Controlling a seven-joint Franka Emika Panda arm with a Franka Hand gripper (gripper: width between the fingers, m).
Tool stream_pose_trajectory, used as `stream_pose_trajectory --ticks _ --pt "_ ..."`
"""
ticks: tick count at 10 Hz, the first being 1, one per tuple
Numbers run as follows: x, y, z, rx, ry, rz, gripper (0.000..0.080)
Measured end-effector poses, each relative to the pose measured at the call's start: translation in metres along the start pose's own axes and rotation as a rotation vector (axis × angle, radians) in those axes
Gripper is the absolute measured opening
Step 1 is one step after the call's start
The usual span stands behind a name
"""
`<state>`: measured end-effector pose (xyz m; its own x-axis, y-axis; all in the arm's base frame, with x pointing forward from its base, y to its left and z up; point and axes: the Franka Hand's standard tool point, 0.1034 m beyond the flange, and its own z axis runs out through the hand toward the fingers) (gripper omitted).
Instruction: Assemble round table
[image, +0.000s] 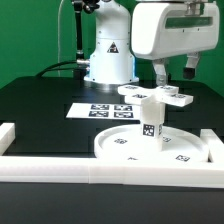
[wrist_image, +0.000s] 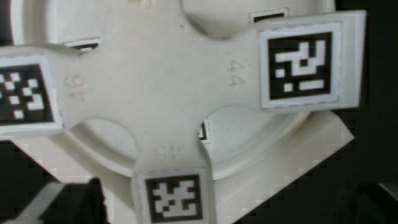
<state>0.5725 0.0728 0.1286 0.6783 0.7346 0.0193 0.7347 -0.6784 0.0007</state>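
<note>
In the exterior view the large round disc (image: 150, 150) lies flat on the black table (image: 40, 110), close to the white border rail (image: 100, 172) at the front and w/ another rail piece (image: 211, 143) at the exterior view's right. The short cylinder leg (image: 151, 118) stands upright approx. at the middle of the disc, a small black-and-white tag on its side. On top of the leg sits the cross-shaped foot piece (image: 160, 95), its arms spreading out level; if it is fully seated on the leg I cannot tell. The gripper (image: 173, 72) hangs just above the foot piece, a bit toward the exterior view's right. Its two dark fingers (image: 161, 74) stand apart from each other w/ nothing between them, so the jaws are wide and hold no part. If the fingertips touch the cross cannot be told from this angle. Behind the parts the marker board (image: 100, 109) lies flat on the table, and farther back is the arm's white base (image: 108, 55) in front of a green wall. The wrist view looks straight down on the foot piece (wrist_image: 178, 100), which fills almost the whole pic.: the arms w/ square tags at their ends, and the white disc (wrist_image: 285, 170) visible below it. The fingers do not show clearly in this view.
</note>
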Motion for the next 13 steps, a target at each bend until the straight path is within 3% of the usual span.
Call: stream_pose_trajectory --ticks 5,11,13 --pt "-0.008 0.006 0.004 -0.015 -0.044 -0.551 0.0649" --pt "-0.016 0.014 0.005 -0.016 -0.068 -0.902 0.0649" --pt "-0.019 0.016 0.007 -0.012 -0.071 -0.908 0.0649"
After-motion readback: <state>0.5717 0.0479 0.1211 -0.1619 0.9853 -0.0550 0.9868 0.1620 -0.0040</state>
